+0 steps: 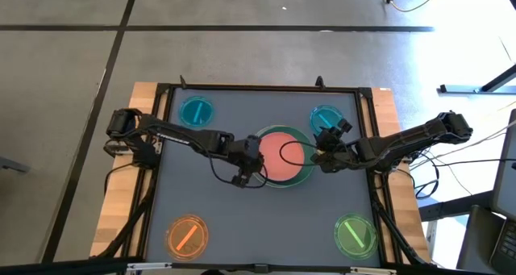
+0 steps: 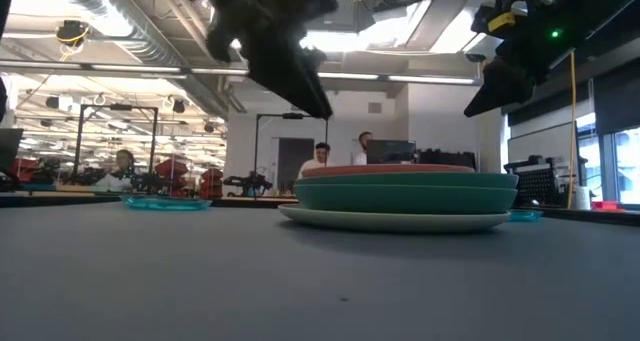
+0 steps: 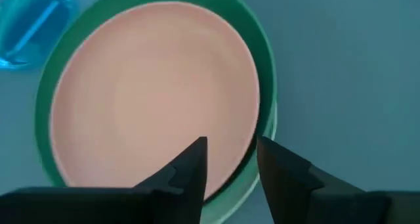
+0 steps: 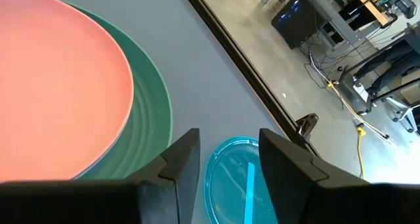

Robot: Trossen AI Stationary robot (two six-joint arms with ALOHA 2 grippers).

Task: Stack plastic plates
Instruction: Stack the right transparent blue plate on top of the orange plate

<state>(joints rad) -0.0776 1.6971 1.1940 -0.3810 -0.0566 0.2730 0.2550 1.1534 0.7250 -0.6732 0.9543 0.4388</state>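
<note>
The left gripper fills the near edge of its wrist view, jaws released, hanging over the rim of the pink plate, which sits atop the green plate. The right gripper also has its jaws parted, empty, above the gap between the green plate and a teal plate.

No writing can be read on anything.

Seen from above, the stack lies at the centre of the bench. Four small plates sit apart: two teal at ten and one o'clock, one orange plate at seven, one lime plate at five.

The low view shows a cream plate under the stack, and people beyond the bench.
</note>
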